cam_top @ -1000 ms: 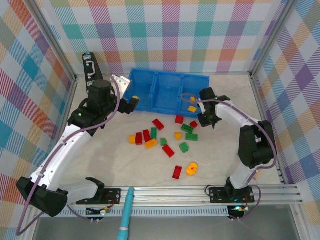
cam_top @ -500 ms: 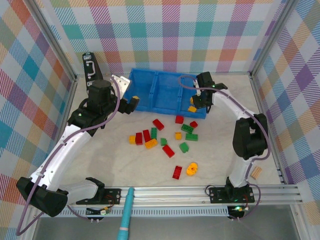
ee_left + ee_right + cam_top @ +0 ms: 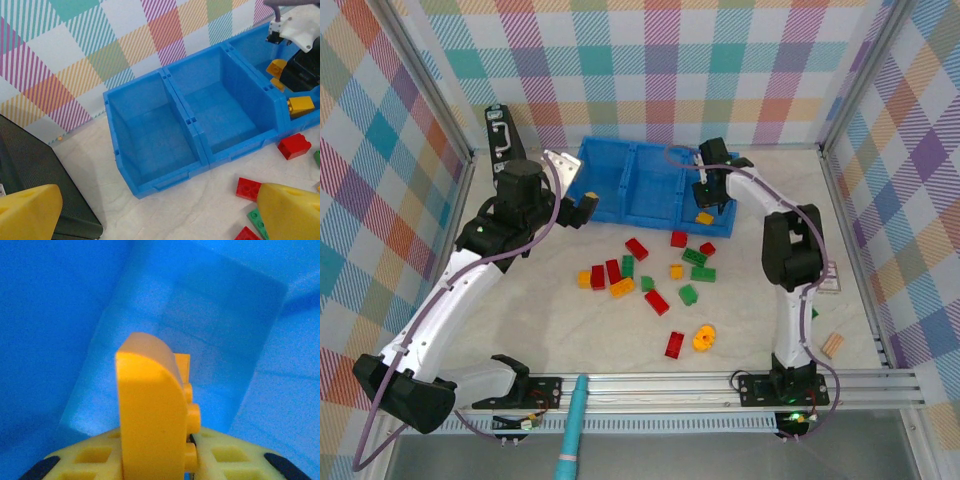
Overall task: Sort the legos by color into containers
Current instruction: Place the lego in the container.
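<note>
The blue tray [image 3: 650, 180] of three containers stands at the back of the table. My right gripper [image 3: 706, 193] hangs over its right compartment [image 3: 210, 315], shut on a yellow-orange lego [image 3: 150, 410] that stands upright between the fingers [image 3: 80, 460]. Just off the tray's left front corner, my left gripper [image 3: 582, 208] is open with nothing in it; its yellow fingertips [image 3: 290, 210] frame the tray [image 3: 165, 170], whose left and middle compartments are bare. Several red, green and yellow-orange legos [image 3: 650, 275] lie scattered in front of the tray, and a round yellow-orange piece [image 3: 703, 338] lies nearer.
A yellow-orange brick [image 3: 704, 217] lies against the tray's front wall, below the right gripper. A black case [image 3: 500, 135] stands at the far left. A tan wooden block [image 3: 832, 346] and a white card [image 3: 828, 280] lie at the right. A teal tool [image 3: 572, 440] rests on the front rail.
My right gripper has travelled back and to the left with the yellow-orange brick, from in front of the tray to over its right compartment. The left arm has stayed still.
</note>
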Robot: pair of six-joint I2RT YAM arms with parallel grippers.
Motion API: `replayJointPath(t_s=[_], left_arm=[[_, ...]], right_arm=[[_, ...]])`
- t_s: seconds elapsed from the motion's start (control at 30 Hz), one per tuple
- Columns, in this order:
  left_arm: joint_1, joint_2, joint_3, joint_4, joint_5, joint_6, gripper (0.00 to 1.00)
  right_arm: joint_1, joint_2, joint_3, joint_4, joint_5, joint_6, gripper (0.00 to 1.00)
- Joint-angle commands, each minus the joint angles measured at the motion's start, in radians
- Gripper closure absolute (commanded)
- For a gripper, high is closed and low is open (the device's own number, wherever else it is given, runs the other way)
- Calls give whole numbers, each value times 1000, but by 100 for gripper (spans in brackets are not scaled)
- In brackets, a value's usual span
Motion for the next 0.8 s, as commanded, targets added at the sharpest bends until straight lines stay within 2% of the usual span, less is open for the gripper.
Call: replayJointPath(t_s=[0.0, 0.23, 0.43, 0.57, 0.77], left_arm=[[8, 15, 12, -4, -9, 17, 0], [8, 19, 9, -2, -14, 23, 0], [8, 1, 2, 5, -9, 24, 0], [8, -13, -1, 4, -4, 22, 0], [8, -42, -11, 15, 1, 20, 0]], right_arm=[[-3, 36, 45, -10, -15, 2, 65], [-4, 14, 42, -32, 1, 10, 53], [9, -127, -34, -70, -7, 31, 45], [21, -245, -144, -90, -43, 97, 41], [26, -398, -326, -120, -68, 278, 42]])
